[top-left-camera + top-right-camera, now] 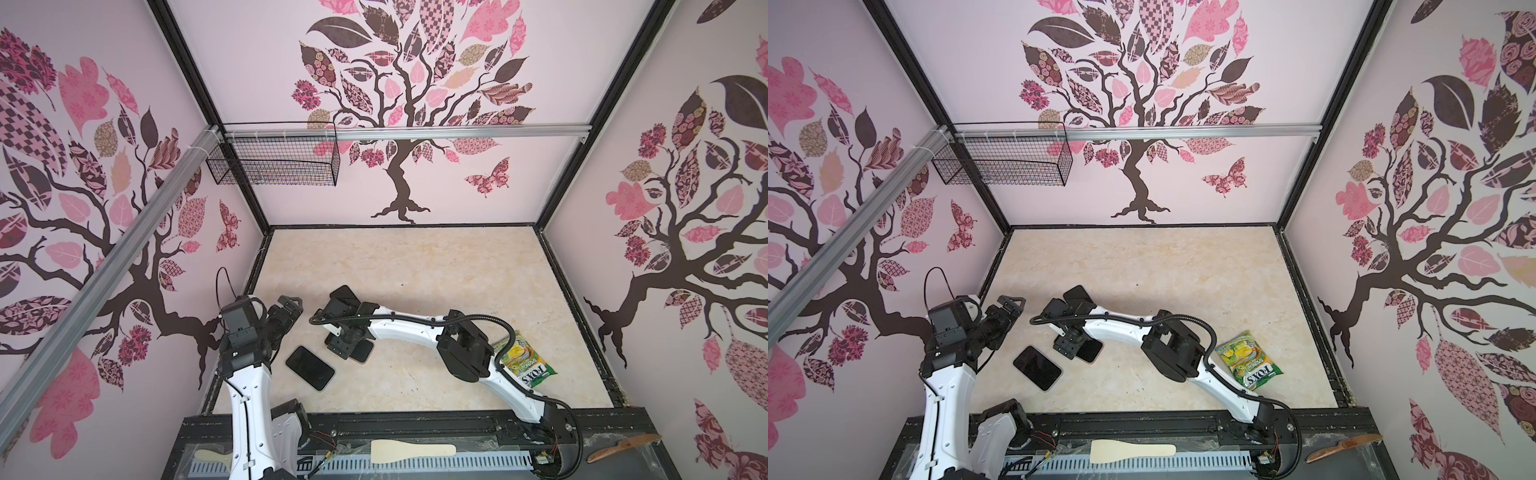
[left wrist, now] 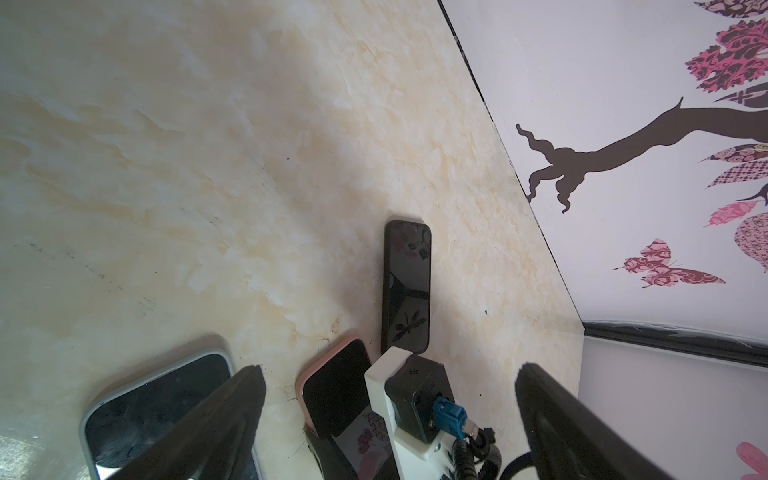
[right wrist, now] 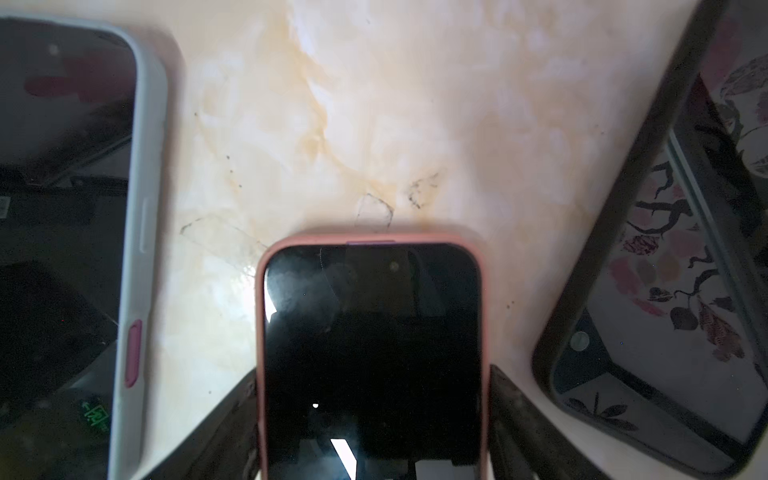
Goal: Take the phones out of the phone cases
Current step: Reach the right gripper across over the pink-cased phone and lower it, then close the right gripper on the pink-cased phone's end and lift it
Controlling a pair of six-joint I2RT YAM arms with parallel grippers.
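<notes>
Although three cased phones lie screen-up on the tabletop (image 1: 436, 270), none is out of its case, so the task is judged barely begun: grip, peel and separation all remain.

Tabletop: the far half and the right middle are bare, giving ample room to lift and pull. Walls close it on three sides, and the phones cluster in its front left part.

Green Fox's candy packet (image 1: 525, 361): well apart, beside the right arm's elbow, out of the working path.

Grey-cased phone (image 1: 309, 368): nearest the front edge.

Black-cased phone (image 2: 406, 286): farther in.

Pink phone case (image 3: 436, 240) with its phone (image 3: 374, 332): between those two and near both, so sideways clearance is tight.

Right pincer (image 3: 372, 372): its jaws flank the pink case's long edges, close against them; whether they already pinch it cannot be told.

Left pincer (image 1: 291, 305): spread wide, empty, hovering just beside the cluster.
</notes>
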